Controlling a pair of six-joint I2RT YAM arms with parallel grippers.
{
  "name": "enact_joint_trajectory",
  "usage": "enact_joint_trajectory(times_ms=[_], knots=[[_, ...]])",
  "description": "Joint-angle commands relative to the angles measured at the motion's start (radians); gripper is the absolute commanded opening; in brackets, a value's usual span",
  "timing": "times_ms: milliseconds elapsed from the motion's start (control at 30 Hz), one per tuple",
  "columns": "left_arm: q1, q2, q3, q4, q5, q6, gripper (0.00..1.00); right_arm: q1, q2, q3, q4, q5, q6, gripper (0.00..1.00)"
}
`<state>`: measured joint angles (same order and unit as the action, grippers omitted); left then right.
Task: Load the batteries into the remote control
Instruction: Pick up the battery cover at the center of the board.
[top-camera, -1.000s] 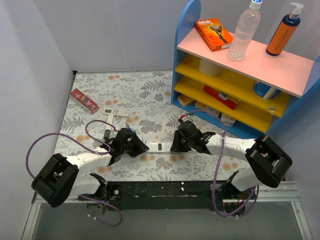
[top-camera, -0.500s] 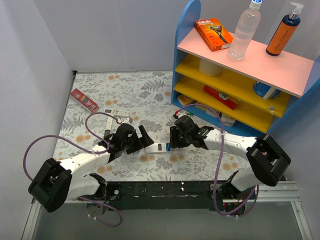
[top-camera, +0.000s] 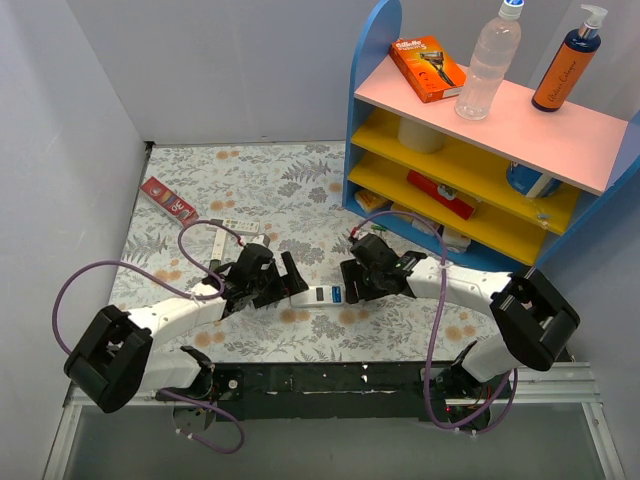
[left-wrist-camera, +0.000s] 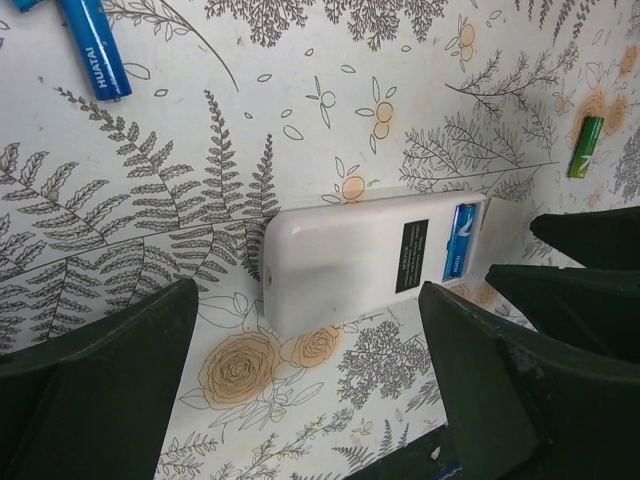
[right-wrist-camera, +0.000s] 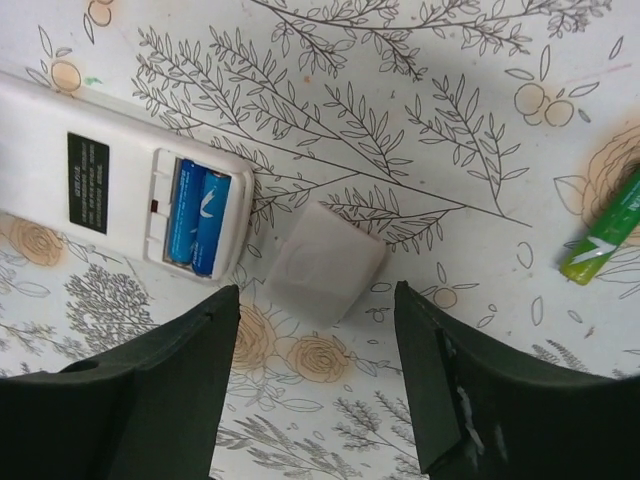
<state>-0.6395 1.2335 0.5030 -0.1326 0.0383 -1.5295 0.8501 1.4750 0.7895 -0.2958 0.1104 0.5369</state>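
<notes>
Left claw (left-wrist-camera: 308, 300) wider — remote control (left-wrist-camera: 345, 255) crosswise

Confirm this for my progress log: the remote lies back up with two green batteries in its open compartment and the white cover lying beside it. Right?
Not quite: the two batteries in the open compartment of the remote control are blue, not green, as the right wrist view shows. The rest holds: it lies back up, and the white cover lies beside it.
</notes>
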Motion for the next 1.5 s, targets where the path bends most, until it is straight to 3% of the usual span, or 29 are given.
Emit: enact_joint_trajectory(times_ms=[0,133,367,500,700,833,1067,1467], knots=[[-0.003,-0.083,0.02,-0.057,-0.026,0.011,0.95,-0.02,-0.042,0.046,-0.041,-0.035,-0.259,0.72],[-0.003,-0.187,0.063,-0.139,-0.132,0.037,0.98,-0.023,-0.048,0.091,-0.127,-0.063,-0.563,0.84],[0.003,-0.42,0.184,-0.269,-0.389,0.146,0.98,-0.026,-0.074,0.041,-0.105,-0.205,-0.897,0.84],[0.006,-0.529,0.247,-0.285,-0.532,0.259,0.98,-0.029,-0.044,0.03,-0.095,-0.219,-0.992,0.83],[0.008,-0.69,0.187,-0.187,-0.678,0.353,0.98,-0.04,0.022,0.054,-0.102,-0.261,-1.049,0.81],[0.006,-0.747,0.129,-0.139,-0.701,0.358,0.98,-0.042,0.056,0.066,-0.098,-0.288,-1.054,0.77],[0.008,-0.714,0.121,-0.156,-0.729,0.367,0.98,-0.042,0.108,0.077,-0.114,-0.298,-1.06,0.72],[0.017,-0.695,0.117,-0.157,-0.726,0.379,0.98,-0.043,0.145,0.096,-0.131,-0.279,-1.062,0.5]])
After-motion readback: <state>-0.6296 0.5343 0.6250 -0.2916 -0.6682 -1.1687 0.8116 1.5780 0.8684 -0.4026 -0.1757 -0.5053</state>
